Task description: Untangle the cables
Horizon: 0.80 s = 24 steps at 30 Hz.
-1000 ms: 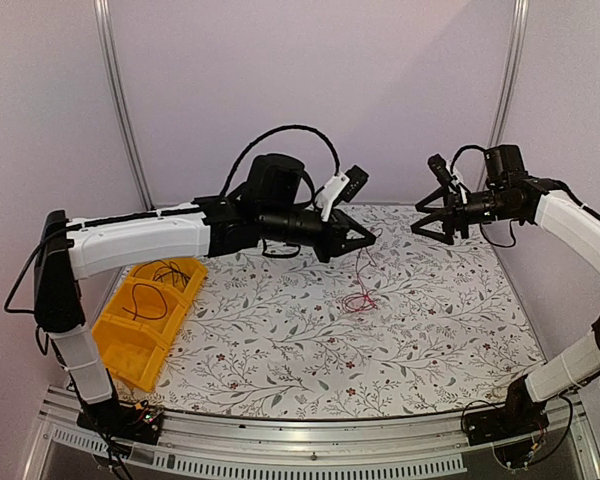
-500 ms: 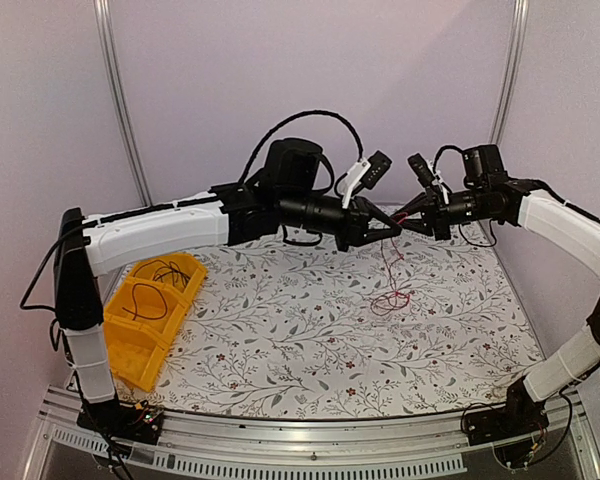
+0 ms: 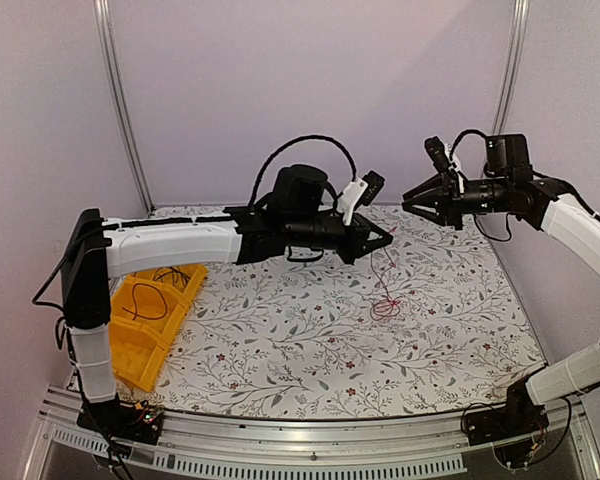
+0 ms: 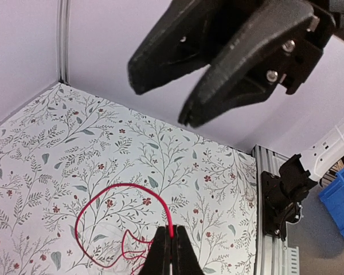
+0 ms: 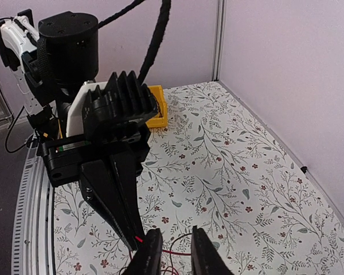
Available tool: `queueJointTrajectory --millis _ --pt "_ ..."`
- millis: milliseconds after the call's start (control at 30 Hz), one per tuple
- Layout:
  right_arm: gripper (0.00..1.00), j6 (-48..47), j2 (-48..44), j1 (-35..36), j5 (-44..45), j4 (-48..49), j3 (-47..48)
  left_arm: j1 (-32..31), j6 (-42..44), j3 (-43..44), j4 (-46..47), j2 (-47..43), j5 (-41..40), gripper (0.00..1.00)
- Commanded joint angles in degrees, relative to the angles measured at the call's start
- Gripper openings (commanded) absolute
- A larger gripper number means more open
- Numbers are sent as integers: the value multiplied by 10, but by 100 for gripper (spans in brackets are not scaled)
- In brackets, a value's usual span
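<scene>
A thin red cable [image 3: 384, 305] hangs from my left gripper [image 3: 389, 237] down to a small tangle on the flowered table. In the left wrist view the left gripper [image 4: 171, 252] is shut on the red cable [image 4: 106, 192], which curves in a loop below it. My right gripper [image 3: 410, 205] hovers just right of and above the left one, its jaws apart and empty. From the right wrist, the right gripper [image 5: 175, 255] stands open, and red strands show in the gap, lower down. The left gripper [image 5: 129, 229] is close on the left.
A yellow bin [image 3: 130, 345] sits at the table's left edge with black cables [image 3: 150, 298] in it. An aluminium rail [image 4: 269, 229] borders the table, with the right arm's base [image 4: 284, 189] on it. Walls close the back and right sides.
The right gripper came in wide open, met the left gripper's tip half a second ago, then drew back up and right with its jaws apart. The left gripper dipped slightly, still holding the red cable.
</scene>
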Motion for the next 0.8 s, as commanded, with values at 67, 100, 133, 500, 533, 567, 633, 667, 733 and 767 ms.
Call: queueJointTrajectory --millis 67,100,133,500,533,567,633,667,733,767 --pt "58 -97 -21 2 14 -57 -36 2 -11 3 62 5 50 0" --pt "63 -114 -28 2 10 -58 -48 3 -8 4 61 6 69 0" --pt "67 -132 -37 2 12 -52 -58 4 -4 6 59 7 89 0" --pt "53 -149 -8 14 20 -45 -51 4 9 37 25 21 185 0" --pt "49 -149 -7 14 15 -48 -51 4 9 37 23 22 185 0" --pt "43 -150 -6 14 9 -52 -49 4 9 36 23 21 184 0" --pt "30 -154 -5 14 -5 -61 -48 4 10 32 23 18 180 0" --pt "23 -155 -5 14 -10 -63 -47 4 9 30 22 18 172 0" --pt "6 -148 -7 14 -17 -59 -45 4 4 24 25 18 147 0" --pt "0 -139 -9 14 -16 -53 -45 4 1 20 31 18 136 0"
